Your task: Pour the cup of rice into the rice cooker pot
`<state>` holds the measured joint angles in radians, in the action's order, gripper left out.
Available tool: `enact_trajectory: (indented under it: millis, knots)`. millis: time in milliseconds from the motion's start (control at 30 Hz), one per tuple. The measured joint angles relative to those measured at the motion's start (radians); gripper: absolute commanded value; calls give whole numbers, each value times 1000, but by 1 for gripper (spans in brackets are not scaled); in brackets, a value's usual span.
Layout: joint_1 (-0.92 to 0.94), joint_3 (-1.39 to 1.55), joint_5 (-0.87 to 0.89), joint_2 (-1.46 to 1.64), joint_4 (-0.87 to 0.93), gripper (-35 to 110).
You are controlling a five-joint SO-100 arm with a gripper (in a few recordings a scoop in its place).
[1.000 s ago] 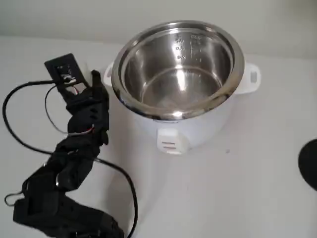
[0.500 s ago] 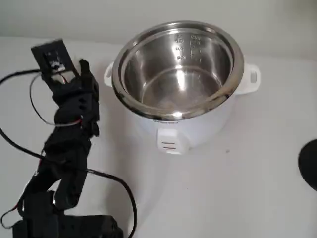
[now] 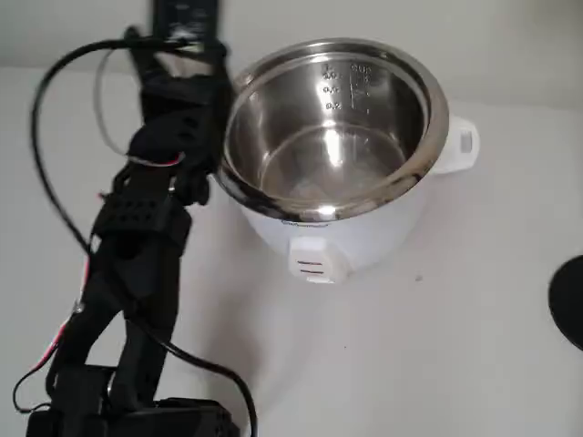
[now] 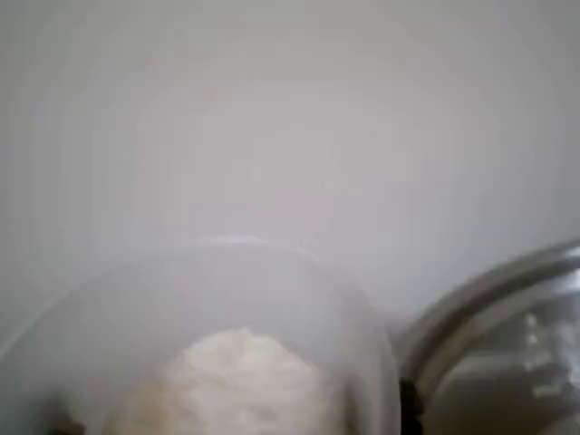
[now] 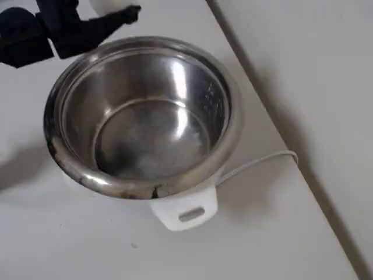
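Pot [image 3: 332,127] sits in a white cooker body [image 3: 319,232] on a white table [image 3: 455,346], right of centre in the fixed view. Steel inside is bare and shiny, level marks on the far wall. One side handle [image 3: 462,144] shows at the cooker's right; a front latch [image 3: 310,264] faces the camera.

Black arm [image 3: 137,246] rises from the lower left of the fixed view and reaches up along the pot's left side, its upper part crossing the pot's left rim in the picture. Black cable [image 3: 55,137] loops off to the arm's left. Whether the arm touches the rim cannot be told.

Overhead view: the pot [image 5: 143,114] fills the middle, empty. Gripper [image 5: 113,11] sits at the top left, just beyond the rim, one dark finger [image 5: 125,14] pointing right. A pale rounded shape, the cup [image 5: 108,6], lies against that finger at the top edge. A white cord [image 5: 256,162] runs off the cooker's right side.

Wrist view: cup [image 4: 181,299] is close under the camera, translucent, mouth up, with a mound of rice [image 4: 231,381] inside. Pot rim [image 4: 489,308] is just to the cup's right, a gap between them. Picture is blurred.

The gripper seems closed around the cup, though the contact itself is hidden.
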<state>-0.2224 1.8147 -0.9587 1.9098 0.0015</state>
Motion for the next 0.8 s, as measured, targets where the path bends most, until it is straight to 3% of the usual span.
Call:
enact_trajectory:
  millis: [200,600,800]
  knots:
    - [57,-15,233,0,124,25]
    - [140,-138,920,-49,353,24]
    - [147,-144,1175,-49,428,24]
